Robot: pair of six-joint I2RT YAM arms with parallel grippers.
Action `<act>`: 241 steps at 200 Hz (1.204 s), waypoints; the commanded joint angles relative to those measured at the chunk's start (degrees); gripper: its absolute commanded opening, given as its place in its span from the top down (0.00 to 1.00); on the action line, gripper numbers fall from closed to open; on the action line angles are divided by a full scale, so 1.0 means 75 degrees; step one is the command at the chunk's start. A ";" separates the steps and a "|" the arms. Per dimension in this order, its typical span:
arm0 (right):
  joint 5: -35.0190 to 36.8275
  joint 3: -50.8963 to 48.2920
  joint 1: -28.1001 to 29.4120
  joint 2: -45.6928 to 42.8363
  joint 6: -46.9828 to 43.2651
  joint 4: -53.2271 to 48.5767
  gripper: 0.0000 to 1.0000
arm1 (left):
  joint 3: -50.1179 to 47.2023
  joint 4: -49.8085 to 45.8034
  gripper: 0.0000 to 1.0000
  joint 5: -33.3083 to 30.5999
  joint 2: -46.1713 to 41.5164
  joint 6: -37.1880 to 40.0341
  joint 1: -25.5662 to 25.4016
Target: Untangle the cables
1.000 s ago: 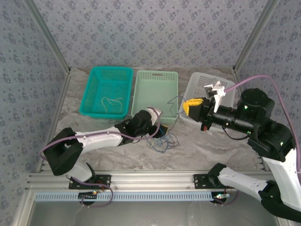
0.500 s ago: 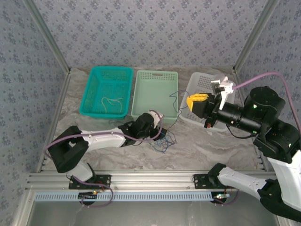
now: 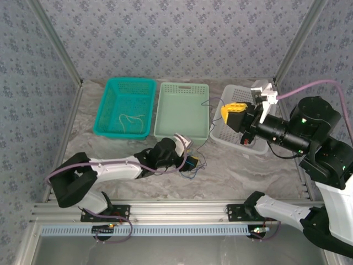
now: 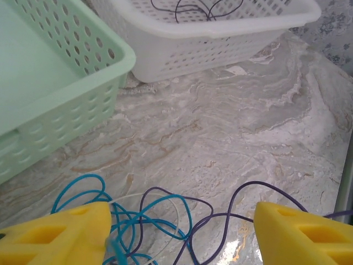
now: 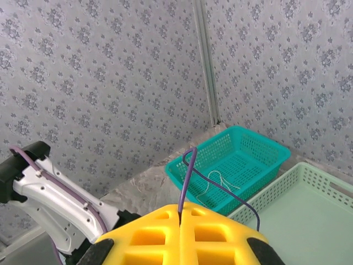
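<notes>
A small tangle of cables (image 3: 194, 167) lies on the marble tabletop in front of the green basket. In the left wrist view a blue cable (image 4: 83, 182), a dark purple cable (image 4: 265, 187) and a thin white cable (image 4: 176, 207) cross each other. My left gripper (image 3: 190, 161) is open and low over them, its yellow fingers (image 4: 60, 234) on either side of the loops. My right gripper (image 3: 231, 112) is raised over the white basket. It is shut on the purple cable (image 5: 187, 176), which arches out of the seam (image 5: 180, 212) between its pads.
Three baskets stand in a row at the back: teal (image 3: 105, 118) with a whitish cable (image 3: 129, 118) inside, light green (image 3: 182, 136), and white (image 3: 231, 144) holding a dark cable (image 4: 190, 6). Aluminium frame posts and patterned walls enclose the table.
My right gripper has risen higher over the white basket, drawing the purple cable along. My left gripper has slid nearer and lower onto the tangle.
</notes>
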 commanded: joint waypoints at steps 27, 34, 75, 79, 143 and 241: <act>-0.0126 0.0277 -0.0017 0.0093 -0.0129 0.0030 1.00 | 0.0694 0.0723 0.29 0.0435 0.0541 -0.0359 -0.0031; -0.0104 0.0302 -0.0014 0.0117 -0.0147 0.0000 1.00 | 0.0699 0.0822 0.29 0.0553 0.0568 -0.0363 -0.0031; -0.0154 0.0442 -0.0044 0.0186 -0.0193 -0.0096 1.00 | 0.0553 0.1237 0.26 0.1151 0.0564 0.0079 -0.0031; -0.0130 0.0461 -0.0044 0.0184 -0.0200 -0.0120 1.00 | 0.0505 0.1317 0.26 0.1204 0.0529 0.0113 -0.0031; 0.0228 0.0749 -0.0226 0.0276 -0.0382 -0.0497 1.00 | 0.0276 0.0649 0.27 0.0655 0.0237 0.0493 -0.0031; -0.0018 0.0503 -0.0592 0.0299 -0.0265 -0.0384 1.00 | -0.0380 0.0584 0.23 0.1735 -0.1166 0.1694 -0.0019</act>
